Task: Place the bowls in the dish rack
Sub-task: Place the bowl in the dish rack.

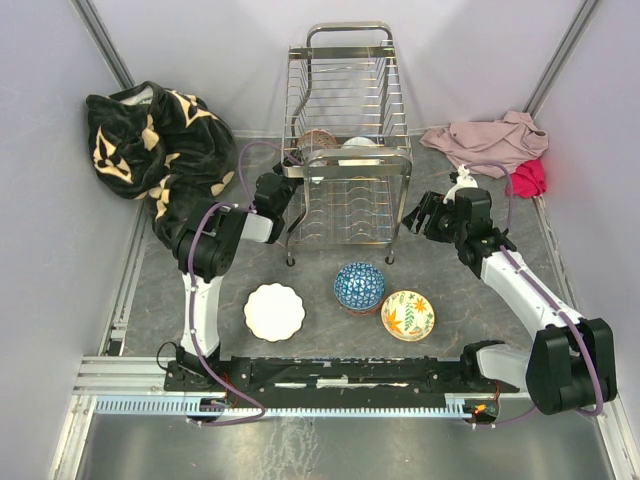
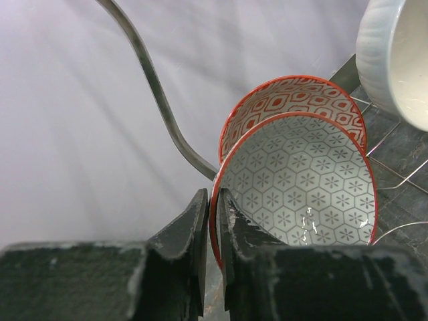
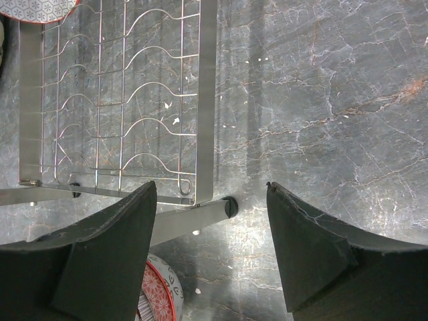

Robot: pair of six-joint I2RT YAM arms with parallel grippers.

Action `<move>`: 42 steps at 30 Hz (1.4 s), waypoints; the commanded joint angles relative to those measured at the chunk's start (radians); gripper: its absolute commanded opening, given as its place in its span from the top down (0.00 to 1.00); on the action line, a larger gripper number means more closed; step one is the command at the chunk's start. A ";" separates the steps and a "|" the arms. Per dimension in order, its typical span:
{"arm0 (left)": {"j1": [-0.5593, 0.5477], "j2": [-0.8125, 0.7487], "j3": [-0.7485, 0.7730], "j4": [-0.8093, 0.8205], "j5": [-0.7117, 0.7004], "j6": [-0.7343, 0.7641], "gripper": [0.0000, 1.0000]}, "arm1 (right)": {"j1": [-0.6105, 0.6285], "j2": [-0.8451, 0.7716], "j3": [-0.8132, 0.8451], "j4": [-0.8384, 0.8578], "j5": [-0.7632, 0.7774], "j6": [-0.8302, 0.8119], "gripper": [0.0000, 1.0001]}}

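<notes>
Left gripper (image 2: 212,202) at a bowl's rim in the dish rack (image 1: 346,100), which stands at the far middle of the table (image 1: 150,290).
Its fingers stand barely apart on either side of the red-rimmed bowl (image 2: 301,194) in the lower tier; I cannot tell if they pinch it. The right gripper (image 3: 210,187) hangs wide open and empty by the rack's near right foot. A white bowl (image 1: 274,311), a blue bowl (image 1: 359,286) and a floral bowl (image 1: 408,315) sit near.

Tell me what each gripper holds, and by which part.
The left gripper pinches the hexagon-patterned bowl by its near rim. The right gripper is open, holding nothing.
</notes>
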State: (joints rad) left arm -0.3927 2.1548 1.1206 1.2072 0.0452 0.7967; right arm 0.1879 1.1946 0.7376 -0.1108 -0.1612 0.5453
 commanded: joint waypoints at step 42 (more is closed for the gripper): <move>-0.001 -0.070 0.023 0.065 -0.102 -0.183 0.01 | 0.003 -0.003 0.013 0.027 -0.012 -0.003 0.26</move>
State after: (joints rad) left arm -0.4156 2.1506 1.1053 1.2396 -0.0284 0.7147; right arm 0.1879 1.2057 0.7376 -0.1120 -0.1612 0.5453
